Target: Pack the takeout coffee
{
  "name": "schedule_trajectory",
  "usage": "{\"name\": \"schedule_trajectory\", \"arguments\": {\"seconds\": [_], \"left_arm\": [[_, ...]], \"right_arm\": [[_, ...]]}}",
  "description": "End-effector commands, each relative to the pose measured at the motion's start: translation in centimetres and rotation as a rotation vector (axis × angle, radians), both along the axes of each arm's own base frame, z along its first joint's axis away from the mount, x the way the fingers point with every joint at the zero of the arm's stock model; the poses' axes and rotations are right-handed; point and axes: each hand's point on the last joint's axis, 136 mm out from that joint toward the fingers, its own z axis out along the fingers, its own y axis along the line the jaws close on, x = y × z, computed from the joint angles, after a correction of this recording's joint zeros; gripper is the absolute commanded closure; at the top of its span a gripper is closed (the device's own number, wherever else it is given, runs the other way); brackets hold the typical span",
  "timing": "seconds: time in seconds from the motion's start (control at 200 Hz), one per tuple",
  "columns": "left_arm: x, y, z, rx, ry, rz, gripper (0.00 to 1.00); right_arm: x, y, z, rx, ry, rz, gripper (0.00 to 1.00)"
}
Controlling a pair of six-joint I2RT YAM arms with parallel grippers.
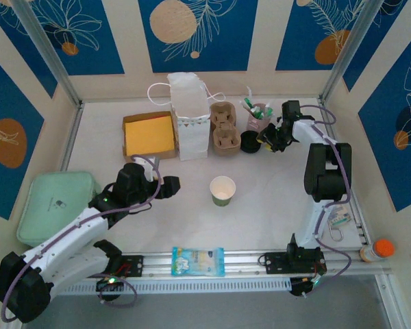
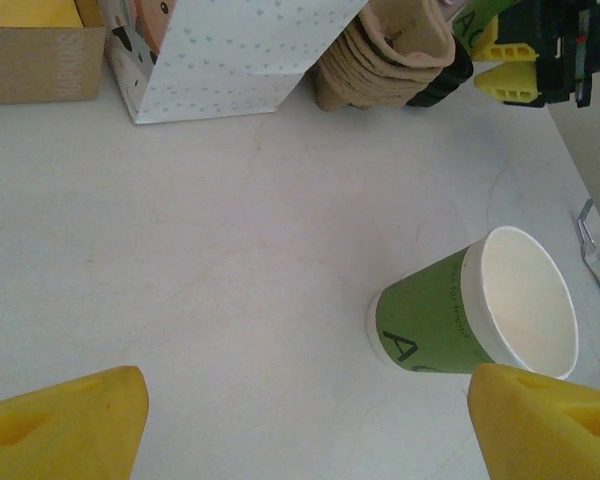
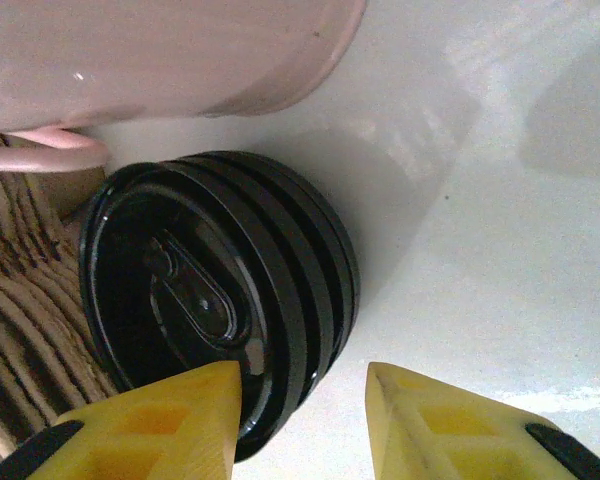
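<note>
The takeout coffee (image 1: 222, 190) is a green paper cup with a white rim, standing upright and empty in the middle of the table. My left gripper (image 1: 170, 185) hovers just left of it, open. In the left wrist view the cup (image 2: 475, 315) stands ahead and to the right, close to the right fingertip (image 2: 550, 425), with bare table between the jaws (image 2: 305, 430). My right gripper (image 1: 268, 140) is at the back right, partly closed, straddling the rim of a stack of black lids (image 3: 220, 320); one finger overlaps the top lid, the other is over the table.
A white paper bag (image 1: 190, 116) stands at the back, with brown cup carriers (image 1: 224, 128), the black lids (image 1: 250, 142) and a pink cup of utensils (image 1: 260, 116) to its right. A box with a yellow inside (image 1: 148, 135) sits to the bag's left. A mint container (image 1: 58, 205) lies at the left.
</note>
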Motion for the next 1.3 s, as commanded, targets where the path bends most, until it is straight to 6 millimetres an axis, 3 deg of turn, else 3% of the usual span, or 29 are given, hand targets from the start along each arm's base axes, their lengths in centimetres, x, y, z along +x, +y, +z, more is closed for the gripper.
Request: {"name": "schedule_trajectory", "arguments": {"seconds": [0.0,0.465,0.921,1.296], "left_arm": [[-0.2,0.0,0.7,0.01,-0.024,-0.009,0.16],[-0.5,0.5,0.9,0.016,-0.035,0.0,0.17],[-0.4,0.4,1.0,0.014,-0.038,-0.001,0.16],[-0.3,0.3,1.2,0.011,-0.042,-0.005,0.16]], "right_arm": [[0.8,0.8,0.8,0.015,-0.013,0.01,0.62],[0.7,1.9,-0.8,-0.004,0.036,0.021,0.65],[-0.7,1.4,0.3,-0.063,0.026,-0.006,0.62],[-1.1,2.6,0.3,-0.066,0.025,-0.003,0.57]]}}
